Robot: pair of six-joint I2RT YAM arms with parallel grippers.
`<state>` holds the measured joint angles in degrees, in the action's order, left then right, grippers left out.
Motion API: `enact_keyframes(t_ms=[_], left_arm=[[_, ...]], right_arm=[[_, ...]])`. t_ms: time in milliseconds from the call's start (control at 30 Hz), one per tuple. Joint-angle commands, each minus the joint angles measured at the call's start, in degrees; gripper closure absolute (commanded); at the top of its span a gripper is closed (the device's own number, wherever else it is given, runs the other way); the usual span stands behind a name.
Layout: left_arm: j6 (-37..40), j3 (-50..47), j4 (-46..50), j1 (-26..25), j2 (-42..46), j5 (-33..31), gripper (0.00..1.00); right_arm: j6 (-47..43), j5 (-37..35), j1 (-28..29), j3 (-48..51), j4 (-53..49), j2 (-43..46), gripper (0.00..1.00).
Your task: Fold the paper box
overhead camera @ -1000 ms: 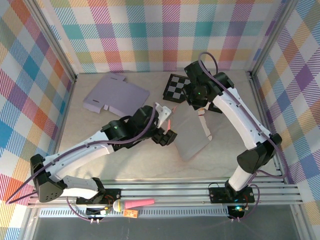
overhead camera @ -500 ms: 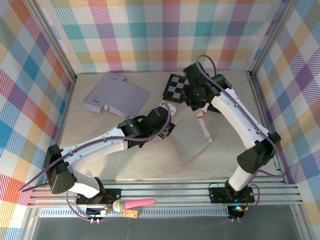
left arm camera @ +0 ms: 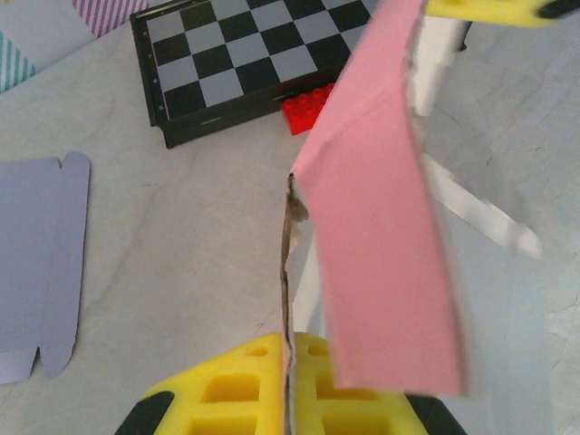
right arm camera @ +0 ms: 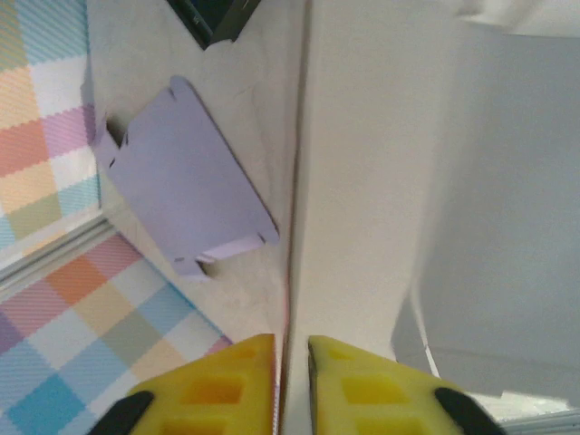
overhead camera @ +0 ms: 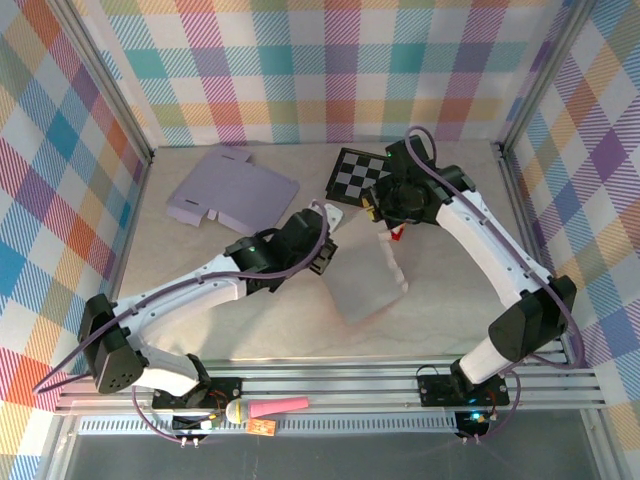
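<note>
The box (overhead camera: 372, 288) is in the middle of the desk (overhead camera: 440, 322), partly raised and strung between both arms. The left pincer (overhead camera: 322, 258) is closed on its left edge. In the left wrist view the card edge runs straight down between the yellow fingers (left arm camera: 231, 394), and a pink panel (left arm camera: 381, 236) leans off to the right. The right pincer (overhead camera: 385, 218) is opening on the far edge, with the sheet between the fingers in its own wrist view. So the box's long axis runs from the right pincer at the far end toward the near edge of the desk, and the left pincer sits on its left flank. I judge the fold turns on that line, one arm anchoring while the other swings a panel about a crease. The near corner probably rests on the desk, but the top view doesn't settle it.
</note>
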<state>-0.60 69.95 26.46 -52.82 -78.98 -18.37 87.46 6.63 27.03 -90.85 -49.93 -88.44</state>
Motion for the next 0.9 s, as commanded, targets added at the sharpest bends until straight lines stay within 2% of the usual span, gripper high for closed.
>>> enact_keyframes(t_ms=[0, 200, 433, 667, 867], left_arm=[[-0.01, -0.46, -0.61, 1.82, 2.88, 4.9, 1.0], [-0.68, -0.26, 0.61, 2.93, 2.78, 6.79, 1.0], [-1.93, 0.34, 0.94, 3.04, 1.66, 7.9, 1.0], [-2.13, 0.35, 0.44, 3.06, 1.59, 7.7, 1.0], [-2.15, 0.1, 0.18, 3.06, 1.86, 7.9, 1.0]], right_arm=[[-0.77, 7.65, -2.23, 2.53, 6.79, 2.9, 0.75], [1.3, 13.62, -3.21, 5.33, 10.18, 2.4, 0.74], [2.27, 11.77, -3.12, 5.23, 10.73, 3.53, 0.74], [1.75, 11.56, -3.03, 5.6, 10.09, 3.15, 0.89], [0.97, 10.45, -3.06, 4.91, 10.23, 2.71, 0.97]])
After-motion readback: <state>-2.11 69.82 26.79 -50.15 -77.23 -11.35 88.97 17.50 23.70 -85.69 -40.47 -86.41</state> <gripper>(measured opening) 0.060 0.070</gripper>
